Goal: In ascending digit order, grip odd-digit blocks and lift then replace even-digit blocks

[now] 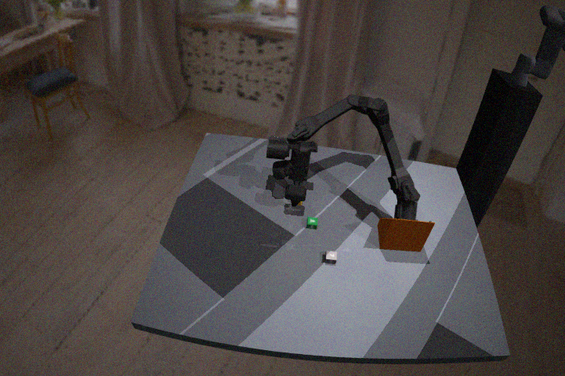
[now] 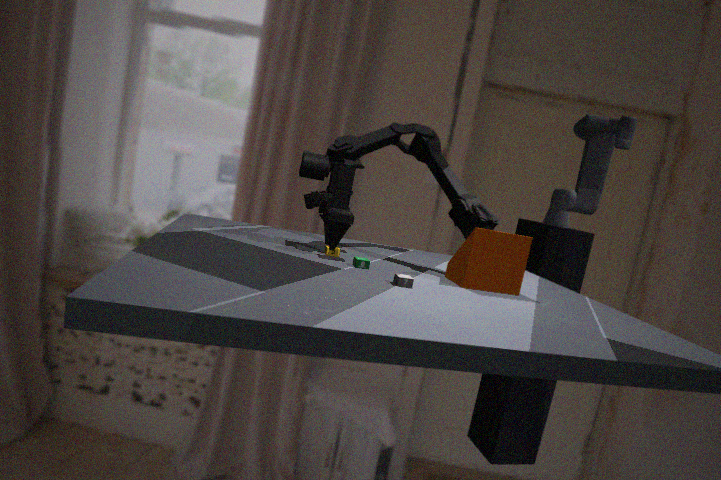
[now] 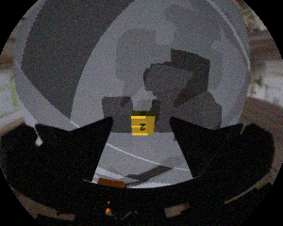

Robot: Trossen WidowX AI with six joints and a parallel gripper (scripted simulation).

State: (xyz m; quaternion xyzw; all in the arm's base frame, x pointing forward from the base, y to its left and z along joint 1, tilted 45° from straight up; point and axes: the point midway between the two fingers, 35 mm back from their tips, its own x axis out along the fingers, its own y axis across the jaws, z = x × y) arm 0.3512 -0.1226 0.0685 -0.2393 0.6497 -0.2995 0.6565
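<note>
Yellow block (image 1: pixel 300 203) (image 2: pixel 332 252) (image 3: pixel 142 125) between the wide-open, empty pincer's (image 1: pixel 295 204) (image 2: pixel 332 247) (image 3: pixel 141 121) fingers, ungripped.

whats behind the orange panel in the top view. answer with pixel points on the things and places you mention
The foot of the black arm (image 1: pixel 406 190) (image 2: pixel 474 217) rises from behind the orange panel (image 1: pixel 404 235) (image 2: pixel 494 263); its lowest part is covered, so how it meets the table (image 1: pixel 318 310) (image 2: pixel 406 322) can't be seen.

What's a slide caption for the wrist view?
Open hand above the yellow block, nothing gripped, orange piece beyond.
</note>
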